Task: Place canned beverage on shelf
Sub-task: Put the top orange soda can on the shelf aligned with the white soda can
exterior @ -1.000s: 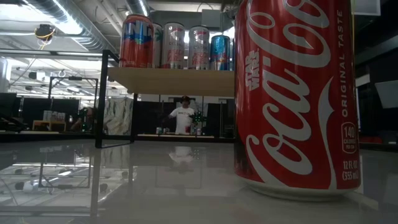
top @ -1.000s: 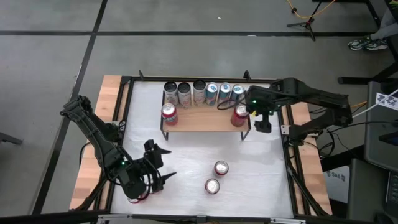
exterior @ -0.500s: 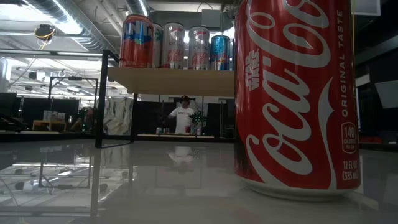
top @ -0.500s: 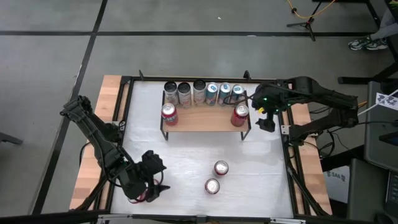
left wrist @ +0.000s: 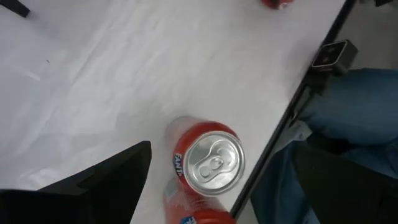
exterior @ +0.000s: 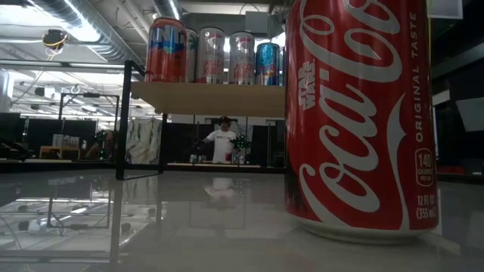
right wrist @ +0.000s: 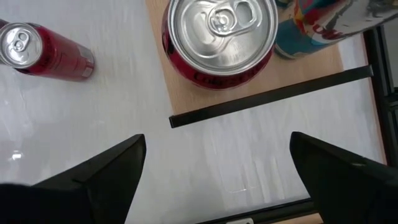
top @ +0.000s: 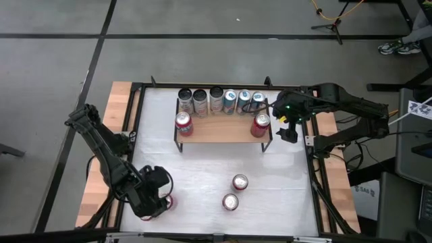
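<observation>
At the near left corner of the table, the left gripper [top: 154,197] hangs directly above an upright red Fanta can [left wrist: 208,163], of which the high view shows only a sliver of red at the gripper's edge. The left wrist view looks straight down onto the can's silver lid, with the 2 dark fingers [left wrist: 93,186] spread wide to either side and touching nothing. The can's long axis is vertical, in line with the downward reach of the jaws, so in my judgement the coming move is a straight descent to bracket the can body before closing. The can sits slightly off the midline between the fingers, toward the table edge, and a small sideways correction may be needed. The shelf [top: 223,128] stands at the far middle of the table, well apart from this can, and carries 8 cans: 6 in a back row and 2 red ones at the front corners. The right gripper [top: 286,130] hovers just beside the shelf's right end, jaws wide apart and empty, with the front right red can [right wrist: 219,38] standing clear on the plank, evidently already placed. 2 further red cans [top: 239,182] [top: 230,201] stand upright on the white table [top: 202,175] at near centre, between the arms. The left arm is plainly the nearer to the Fanta can; the right arm is closer to the shelf.
</observation>
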